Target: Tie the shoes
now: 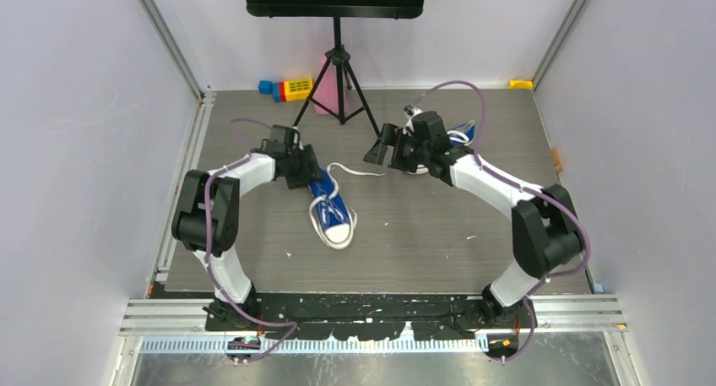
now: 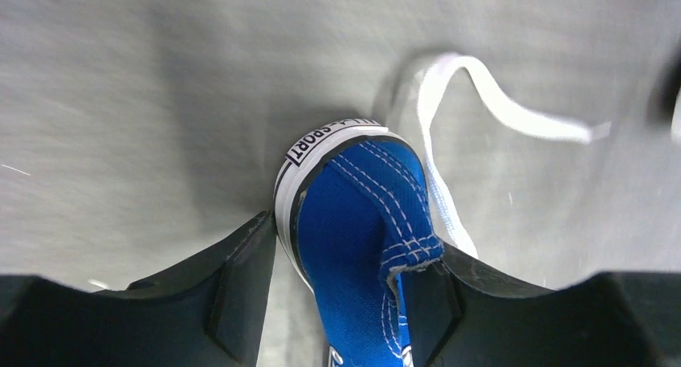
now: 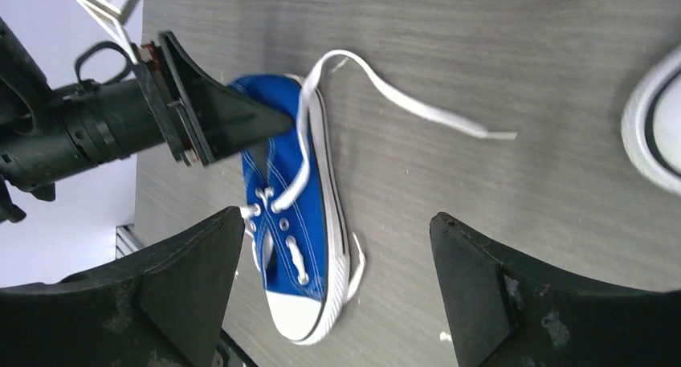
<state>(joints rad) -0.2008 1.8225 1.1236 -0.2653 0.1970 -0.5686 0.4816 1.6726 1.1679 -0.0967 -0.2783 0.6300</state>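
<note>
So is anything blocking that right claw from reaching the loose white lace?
Nothing visible. The lace lies on the table before the open right gripper; the left gripper clamps the heel of the shoe, off to one side.

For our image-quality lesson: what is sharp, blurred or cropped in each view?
Top external: evenly lit, sharp except for the motion-blurred left gripper. Left wrist: grey tabletop smeared soft, heel of the blue canvas sneaker crisp. Right wrist: sharp, but the second white-soled sneaker is cropped at the edge.

Overhead and wrist cameras (close) share one shoe [image 1: 331, 210].
</note>
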